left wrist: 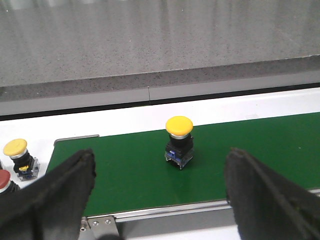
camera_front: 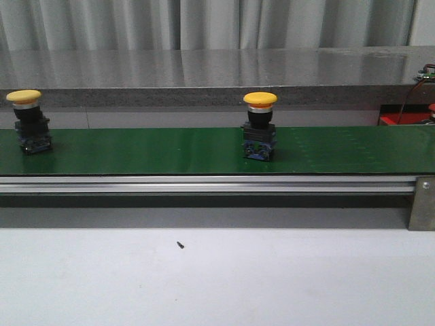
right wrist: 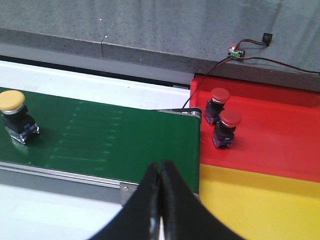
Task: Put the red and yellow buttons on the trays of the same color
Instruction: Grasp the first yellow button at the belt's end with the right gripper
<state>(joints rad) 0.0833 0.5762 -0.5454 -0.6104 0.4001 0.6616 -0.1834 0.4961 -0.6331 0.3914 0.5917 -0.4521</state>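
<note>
Two yellow buttons stand upright on the green belt. In the left wrist view my left gripper is open, its black fingers spread wide just short of a yellow button on the belt. My right gripper is shut and empty, over the belt's near edge beside the yellow tray. Two red buttons stand on the red tray. Another yellow button stands further along the belt. Neither gripper shows in the front view.
Off the belt's left end, a yellow button and a red button sit on the white surface. A grey stone ledge runs behind the belt. A small circuit board with wires lies behind the red tray.
</note>
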